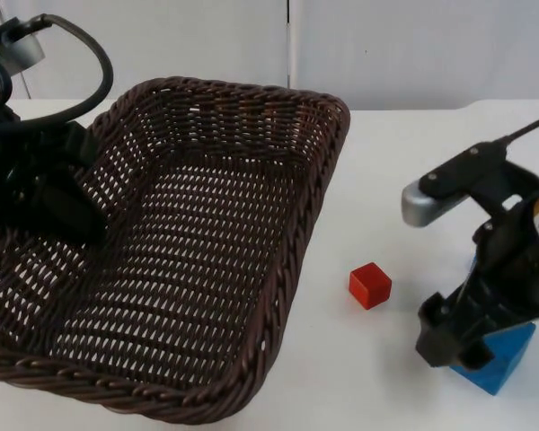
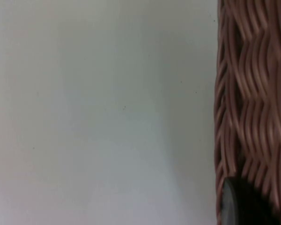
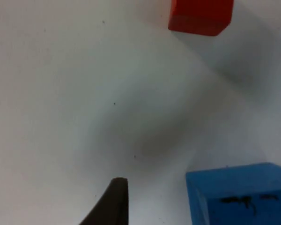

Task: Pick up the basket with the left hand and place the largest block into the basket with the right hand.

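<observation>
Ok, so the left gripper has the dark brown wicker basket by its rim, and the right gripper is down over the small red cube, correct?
Not quite: the right gripper is down over the larger blue block, not the small red cube, which sits apart on the white table, nearer the basket. The top view shows this. The left gripper is indeed at the rim of the dark brown wicker basket.

Baskets, woven, dark brown: one basket (image 1: pixel 207 260). Blocks: two in all, namely one small red block (image 1: pixel 370 285) and one larger blue block (image 1: pixel 501 359). Tables, white: one table (image 1: pixel 404 180).
</observation>
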You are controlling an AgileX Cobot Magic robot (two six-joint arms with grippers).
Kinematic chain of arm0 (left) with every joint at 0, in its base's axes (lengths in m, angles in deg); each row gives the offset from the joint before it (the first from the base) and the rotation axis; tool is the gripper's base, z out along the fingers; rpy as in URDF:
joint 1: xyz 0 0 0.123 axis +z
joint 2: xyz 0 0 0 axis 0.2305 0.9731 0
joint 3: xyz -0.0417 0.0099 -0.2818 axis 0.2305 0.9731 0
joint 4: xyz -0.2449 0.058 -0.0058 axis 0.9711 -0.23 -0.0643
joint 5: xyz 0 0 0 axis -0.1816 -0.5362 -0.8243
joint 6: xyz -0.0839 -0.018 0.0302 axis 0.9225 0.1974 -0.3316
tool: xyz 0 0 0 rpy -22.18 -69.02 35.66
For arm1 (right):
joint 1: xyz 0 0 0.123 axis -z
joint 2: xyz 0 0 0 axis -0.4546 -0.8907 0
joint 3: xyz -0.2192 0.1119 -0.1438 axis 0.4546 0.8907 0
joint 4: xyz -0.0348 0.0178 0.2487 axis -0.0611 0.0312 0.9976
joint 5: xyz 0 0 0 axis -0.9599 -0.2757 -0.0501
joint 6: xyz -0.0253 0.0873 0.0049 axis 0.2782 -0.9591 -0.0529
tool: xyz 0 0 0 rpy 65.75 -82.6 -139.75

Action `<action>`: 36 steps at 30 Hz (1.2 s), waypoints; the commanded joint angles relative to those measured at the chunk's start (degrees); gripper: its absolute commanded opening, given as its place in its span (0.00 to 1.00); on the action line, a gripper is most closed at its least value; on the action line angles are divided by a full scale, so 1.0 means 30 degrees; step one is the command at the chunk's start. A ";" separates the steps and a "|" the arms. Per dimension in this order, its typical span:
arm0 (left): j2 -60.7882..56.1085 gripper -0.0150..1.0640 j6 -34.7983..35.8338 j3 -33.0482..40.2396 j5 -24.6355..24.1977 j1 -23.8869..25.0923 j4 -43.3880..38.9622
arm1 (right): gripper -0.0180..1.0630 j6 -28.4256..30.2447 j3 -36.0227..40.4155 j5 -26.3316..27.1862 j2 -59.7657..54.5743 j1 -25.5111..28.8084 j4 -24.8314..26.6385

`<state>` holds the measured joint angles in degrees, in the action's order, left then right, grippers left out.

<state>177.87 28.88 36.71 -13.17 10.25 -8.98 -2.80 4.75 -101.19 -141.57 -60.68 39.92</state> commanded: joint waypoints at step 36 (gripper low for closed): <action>-0.0262 0.01 0.0019 0.0046 0.0422 -0.0089 0.0734 | 0.02 -0.0062 -0.0040 -0.2667 0.4645 -0.0038 -0.0615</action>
<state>177.87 28.88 36.71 -11.69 10.25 -8.98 -2.80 4.75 -106.43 -132.30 -60.68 38.40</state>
